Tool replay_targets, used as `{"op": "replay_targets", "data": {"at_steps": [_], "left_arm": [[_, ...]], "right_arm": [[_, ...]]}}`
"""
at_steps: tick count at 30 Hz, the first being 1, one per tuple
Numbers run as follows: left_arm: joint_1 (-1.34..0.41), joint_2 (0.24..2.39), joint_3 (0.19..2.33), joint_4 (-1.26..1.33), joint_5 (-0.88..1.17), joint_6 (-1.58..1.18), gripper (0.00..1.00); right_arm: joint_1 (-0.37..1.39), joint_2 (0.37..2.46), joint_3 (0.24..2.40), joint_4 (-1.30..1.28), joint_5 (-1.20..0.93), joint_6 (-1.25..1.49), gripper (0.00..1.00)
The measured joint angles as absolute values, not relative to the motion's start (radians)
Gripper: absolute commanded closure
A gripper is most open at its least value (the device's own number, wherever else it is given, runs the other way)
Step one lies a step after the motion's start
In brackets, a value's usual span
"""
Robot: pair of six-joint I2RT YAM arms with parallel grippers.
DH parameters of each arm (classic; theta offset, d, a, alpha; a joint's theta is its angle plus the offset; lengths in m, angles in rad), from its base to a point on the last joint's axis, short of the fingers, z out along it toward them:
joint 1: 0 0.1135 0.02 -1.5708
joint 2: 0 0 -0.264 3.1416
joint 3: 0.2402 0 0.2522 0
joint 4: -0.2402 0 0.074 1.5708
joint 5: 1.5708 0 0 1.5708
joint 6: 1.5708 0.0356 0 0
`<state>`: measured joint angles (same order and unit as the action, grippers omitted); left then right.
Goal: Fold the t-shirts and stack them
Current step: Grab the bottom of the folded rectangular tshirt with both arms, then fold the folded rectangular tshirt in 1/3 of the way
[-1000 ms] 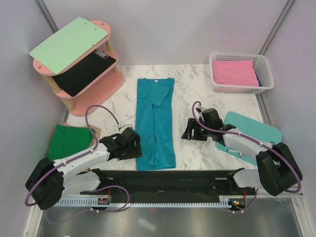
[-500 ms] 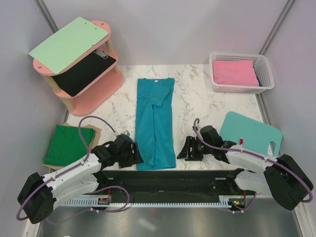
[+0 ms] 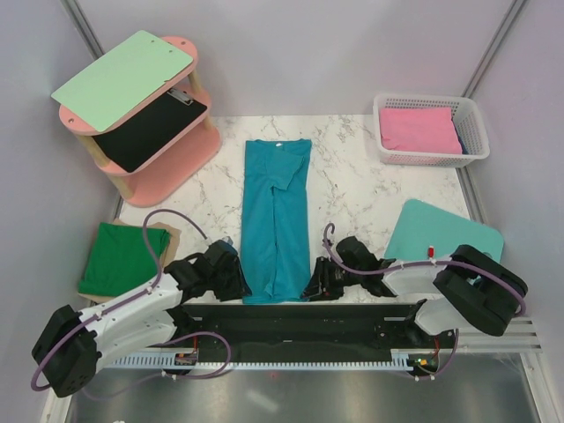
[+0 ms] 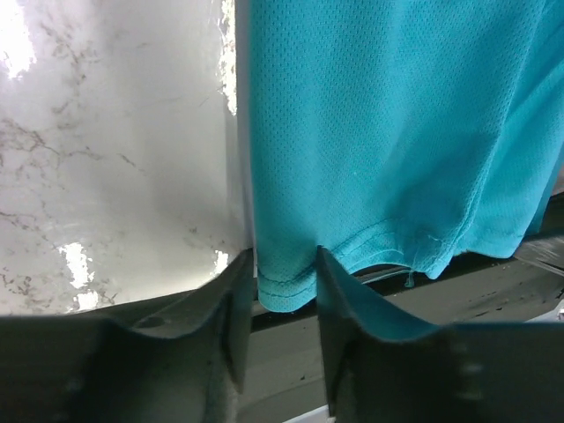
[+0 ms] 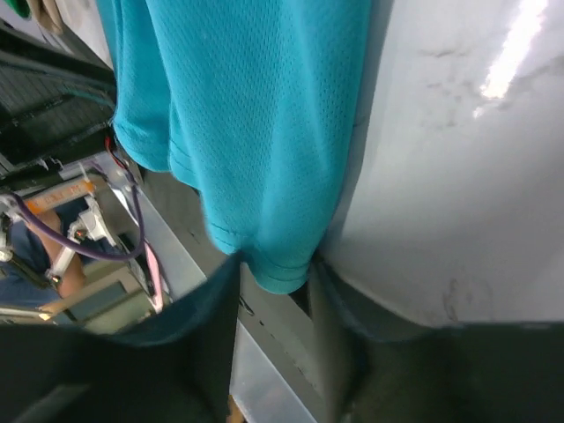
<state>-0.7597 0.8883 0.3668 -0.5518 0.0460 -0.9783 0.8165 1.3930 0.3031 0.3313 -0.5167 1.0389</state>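
Marble table: teal-blue t-shirt at centre, pink shelf far left, white basket far right, teal board near right.

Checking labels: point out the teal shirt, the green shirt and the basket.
teal shirt (image 3: 278, 220), top view, middle of the cloth.
green shirt (image 3: 119, 257), top view, middle of the cloth.
basket (image 3: 430, 159), top view, front wall.

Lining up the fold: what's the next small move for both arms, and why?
Probably close both jaws fully. Each pair straddles a near hem corner of the shirt, with cloth between them but not yet pinched.
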Motion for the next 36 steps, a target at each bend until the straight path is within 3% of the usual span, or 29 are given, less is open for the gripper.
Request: {"op": "replay_targets", "data": {"at_steps": [1, 2, 4, 5, 13, 19, 28, 36], "left_arm": [[-0.760, 0.892, 0.367, -0.547, 0.048, -0.979, 0.70], [-0.760, 0.899, 0.367, -0.542, 0.052, -0.979, 0.80], [-0.760, 0.914, 0.367, -0.533, 0.056, -0.978, 0.91], [-0.760, 0.921, 0.367, -0.528, 0.057, -0.980, 0.98], [-0.760, 0.918, 0.373, -0.518, 0.060, -0.979, 0.98], [-0.760, 0.928, 0.504, -0.547, 0.026, -0.972, 0.98], [-0.747, 1.093, 0.815, -0.590, -0.107, -0.898, 0.98], [-0.645, 1.251, 0.975, -0.596, -0.157, -0.807, 0.98]], "right_arm": [[0.831, 1.409, 0.306, 0.343, -0.512, 1.046, 0.84], [0.842, 1.421, 0.310, 0.346, -0.500, 1.052, 0.91], [0.862, 1.435, 0.311, 0.350, -0.475, 1.061, 1.00], [0.867, 1.435, 0.311, 0.347, -0.465, 1.065, 1.00], [0.875, 1.306, 0.334, 0.236, -0.354, 1.032, 1.00], [0.875, 1.182, 0.438, 0.139, -0.238, 0.925, 1.00], [0.865, 1.227, 0.594, 0.076, -0.044, 0.753, 1.00], [0.754, 1.325, 0.720, 0.069, 0.061, 0.638, 1.00]]}}
